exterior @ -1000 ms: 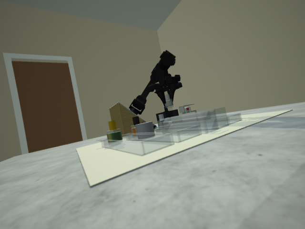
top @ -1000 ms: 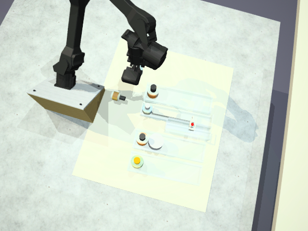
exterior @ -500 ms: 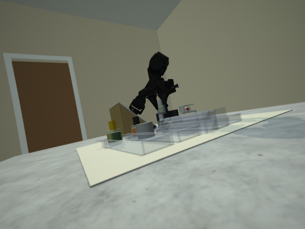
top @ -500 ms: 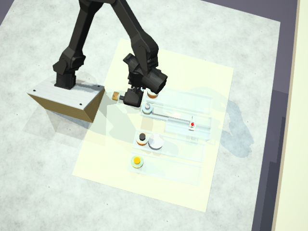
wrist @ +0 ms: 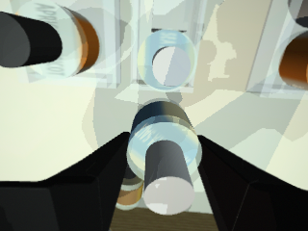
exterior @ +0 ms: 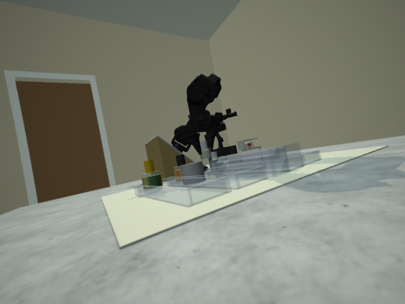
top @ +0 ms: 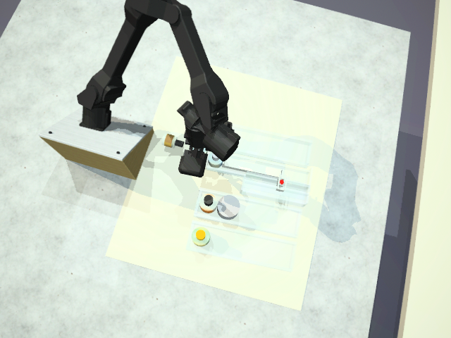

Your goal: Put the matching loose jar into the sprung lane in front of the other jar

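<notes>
My gripper [wrist: 162, 140] [exterior: 204, 145] is shut on a loose jar with a pale blue label, dark base and grey-white cap. It holds this jar upright or nearly so, raised in front of the pusher lane; the arm hides it in the top view. A matching jar [top: 215, 160] [wrist: 145, 63] [exterior: 213, 163] stands at the front end of the clear lane, just behind the low front stop [wrist: 185, 89]. In the wrist view the held jar is lined up nearly straight in front of it, with a gap. The pusher plate is hard to make out behind the lane jar.
Neighbouring clear lanes hold a black-capped amber jar [wrist: 89, 40], another black-capped jar [top: 208, 203] beside a grey cylinder [top: 228, 207] [exterior: 193, 172], and a yellow-capped jar [top: 200, 236] [exterior: 152, 180]. An amber jar [top: 169, 140] lies near the arm's base. A red-marked clear part [top: 281, 182] stands toward the rear.
</notes>
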Robot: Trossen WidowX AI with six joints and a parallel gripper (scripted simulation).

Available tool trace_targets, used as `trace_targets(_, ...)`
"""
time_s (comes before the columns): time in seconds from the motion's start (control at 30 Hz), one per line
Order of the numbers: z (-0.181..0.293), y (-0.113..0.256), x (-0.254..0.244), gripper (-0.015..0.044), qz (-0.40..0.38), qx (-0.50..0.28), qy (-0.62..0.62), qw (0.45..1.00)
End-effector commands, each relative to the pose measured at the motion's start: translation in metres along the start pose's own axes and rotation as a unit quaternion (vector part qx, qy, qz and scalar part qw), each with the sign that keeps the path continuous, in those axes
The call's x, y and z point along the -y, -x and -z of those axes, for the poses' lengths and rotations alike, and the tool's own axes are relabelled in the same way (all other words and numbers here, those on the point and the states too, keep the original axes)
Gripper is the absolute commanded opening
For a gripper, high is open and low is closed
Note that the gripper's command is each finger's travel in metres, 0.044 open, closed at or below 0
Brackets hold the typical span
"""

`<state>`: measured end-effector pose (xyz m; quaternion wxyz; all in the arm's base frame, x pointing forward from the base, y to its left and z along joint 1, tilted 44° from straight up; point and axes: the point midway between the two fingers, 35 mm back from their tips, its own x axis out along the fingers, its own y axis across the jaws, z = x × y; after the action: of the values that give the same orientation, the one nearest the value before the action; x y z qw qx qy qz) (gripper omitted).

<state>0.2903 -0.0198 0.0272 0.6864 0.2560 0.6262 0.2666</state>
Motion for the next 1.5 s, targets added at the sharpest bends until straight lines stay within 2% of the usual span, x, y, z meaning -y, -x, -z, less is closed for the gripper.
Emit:
trace_targets(0.0, 0.001, -0.014, 0.001, 0.0000, -0.002, -0.003, -0.003, 1.000)
trace_targets(1.47, -0.013, -0.021, 0.001, 0.0000, -0.002, -0.003, -0.003, 1.000)
